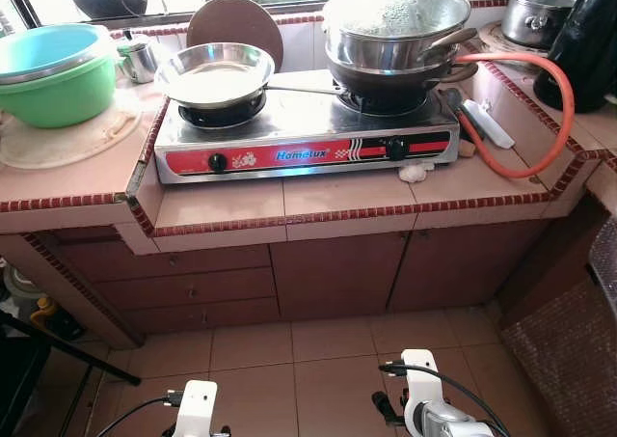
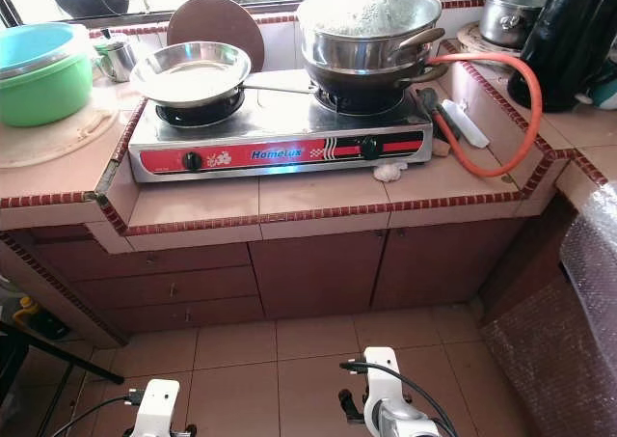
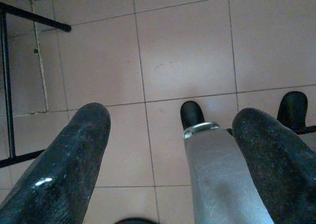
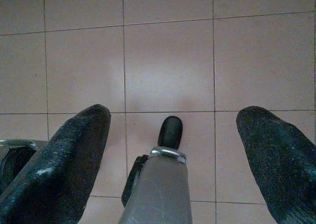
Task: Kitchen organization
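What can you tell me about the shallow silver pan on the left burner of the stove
The silver pan is a shallow, round metal dish with a wide rim, looking empty and pale inside. It sits upright on the left burner of the stove. A thin straight handle runs from it toward the right burner. Nothing else touches it.

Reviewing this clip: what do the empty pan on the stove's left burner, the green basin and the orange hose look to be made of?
Pan: bare metal, likely steel or aluminium; silvery and reflective.
Green basin: plastic by its look; opaque, even colour, soft sheen.
Orange hose: probably rubber or PVC; it bends in a smooth loop, matte surface.
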You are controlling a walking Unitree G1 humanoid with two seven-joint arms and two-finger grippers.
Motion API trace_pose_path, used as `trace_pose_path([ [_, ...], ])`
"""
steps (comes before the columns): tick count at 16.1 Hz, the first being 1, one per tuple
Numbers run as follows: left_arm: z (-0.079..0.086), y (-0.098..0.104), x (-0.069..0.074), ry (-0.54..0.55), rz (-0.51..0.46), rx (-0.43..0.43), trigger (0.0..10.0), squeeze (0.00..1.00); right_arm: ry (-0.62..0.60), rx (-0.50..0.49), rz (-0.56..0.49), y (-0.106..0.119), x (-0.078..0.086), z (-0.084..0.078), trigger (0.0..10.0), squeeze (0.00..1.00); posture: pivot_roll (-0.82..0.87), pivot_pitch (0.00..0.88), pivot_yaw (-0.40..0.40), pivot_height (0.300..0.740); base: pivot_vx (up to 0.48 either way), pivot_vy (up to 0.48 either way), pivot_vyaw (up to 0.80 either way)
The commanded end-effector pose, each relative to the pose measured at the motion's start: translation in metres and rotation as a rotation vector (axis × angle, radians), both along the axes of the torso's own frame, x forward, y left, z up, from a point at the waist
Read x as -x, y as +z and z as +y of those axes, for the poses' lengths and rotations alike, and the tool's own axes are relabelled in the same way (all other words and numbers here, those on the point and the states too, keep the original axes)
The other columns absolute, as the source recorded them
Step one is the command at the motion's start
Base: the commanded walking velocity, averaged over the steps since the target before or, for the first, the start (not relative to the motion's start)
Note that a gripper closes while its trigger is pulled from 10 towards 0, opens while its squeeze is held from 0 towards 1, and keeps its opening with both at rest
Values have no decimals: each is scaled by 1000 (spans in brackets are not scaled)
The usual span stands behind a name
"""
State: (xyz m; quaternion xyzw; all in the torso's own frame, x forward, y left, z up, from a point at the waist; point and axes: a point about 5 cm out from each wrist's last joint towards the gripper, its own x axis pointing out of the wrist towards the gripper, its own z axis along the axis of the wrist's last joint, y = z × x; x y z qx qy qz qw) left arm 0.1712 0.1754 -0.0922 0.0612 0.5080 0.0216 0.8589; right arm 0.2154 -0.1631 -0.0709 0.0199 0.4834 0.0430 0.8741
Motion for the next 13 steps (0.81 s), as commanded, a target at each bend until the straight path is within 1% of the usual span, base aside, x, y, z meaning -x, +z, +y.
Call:
trace_pose_path([
  [1,10,36,-57,197,-320,-14,10000,0,67,30,-151,26,-41,33,10000,0,0,0,-13,740,0,0,0],
  [8,10,36,-57,197,-320,-14,10000,0,67,30,-151,26,-41,33,10000,0,0,0,-13,740,0,0,0],
  [9,11,36,-58,212,-320,-8,10000,0,76,29,-151,26,-41,34,10000,0,-4,0,-14,740,0,0,0],
  [10,7,25,-42,89,-227,-42,10000,0,127,42,-114,16,-26,19,10000,0,-35,0,5,740,0,0,0],
  [13,7,22,-39,52,-201,-60,10000,0,131,43,-102,13,-22,15,10000,0,-44,0,12,740,0,0,0],
])
